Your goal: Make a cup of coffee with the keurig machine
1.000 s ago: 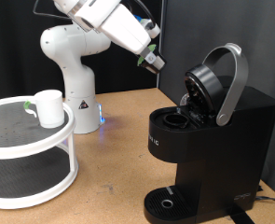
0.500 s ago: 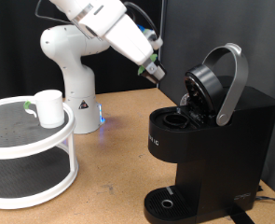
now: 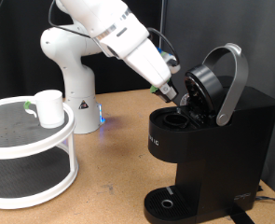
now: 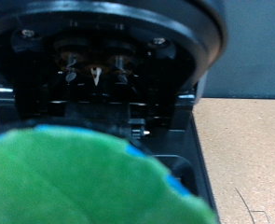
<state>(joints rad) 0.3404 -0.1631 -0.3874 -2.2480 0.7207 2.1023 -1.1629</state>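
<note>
Fingers [image 3: 171, 94]: grip a green-topped pod [image 4: 86, 182] at the coffee maker's [image 3: 212, 149] open brew head.
Done: lid raised.
Left: cup [image 3: 49, 107] waits on the rack [image 3: 30, 154].

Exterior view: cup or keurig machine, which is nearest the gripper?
The keurig machine: the gripper hovers at its open brew head. The cup sits far off on the white rack.

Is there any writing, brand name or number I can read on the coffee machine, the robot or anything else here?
Keurig machine: pale lettering runs across its front, only partly readable, ending in "IG".
Robot base: a small dark mark, unreadable.
Cup: plain white, no text.
Wrist view: no writing shows.
Nothing else can be read for certain.
</note>
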